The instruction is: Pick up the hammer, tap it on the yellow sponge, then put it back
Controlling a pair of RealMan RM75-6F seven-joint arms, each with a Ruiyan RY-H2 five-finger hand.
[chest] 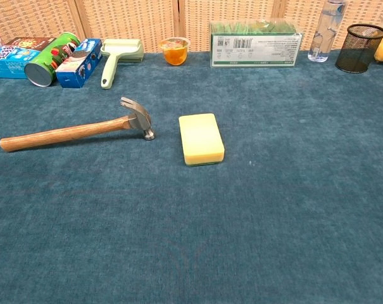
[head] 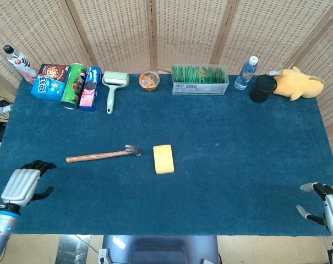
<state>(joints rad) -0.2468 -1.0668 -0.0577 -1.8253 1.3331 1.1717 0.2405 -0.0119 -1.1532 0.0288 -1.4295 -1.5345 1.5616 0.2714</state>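
Note:
The hammer (head: pixel 103 155) has a wooden handle and a metal head and lies flat on the blue table cloth (head: pixel 238 165), head pointing right. In the chest view the hammer (chest: pixel 74 130) lies left of the yellow sponge (chest: pixel 200 138). The yellow sponge (head: pixel 163 159) sits just right of the hammer head, a small gap between them. My left hand (head: pixel 24 185) hovers over the table's front left corner, fingers apart, holding nothing. My right hand (head: pixel 328 205) is at the front right corner, fingers spread and empty. Neither hand shows in the chest view.
Along the back edge stand a bottle (head: pixel 20 62), snack boxes (head: pixel 49 81), a green can (head: pixel 74 86), a lint roller (head: pixel 113 87), an orange cup (head: pixel 149 80), a clear box of green sticks (head: pixel 200 80), a water bottle (head: pixel 246 72), a black mesh cup (head: pixel 262 88) and a yellow plush toy (head: pixel 298 82).

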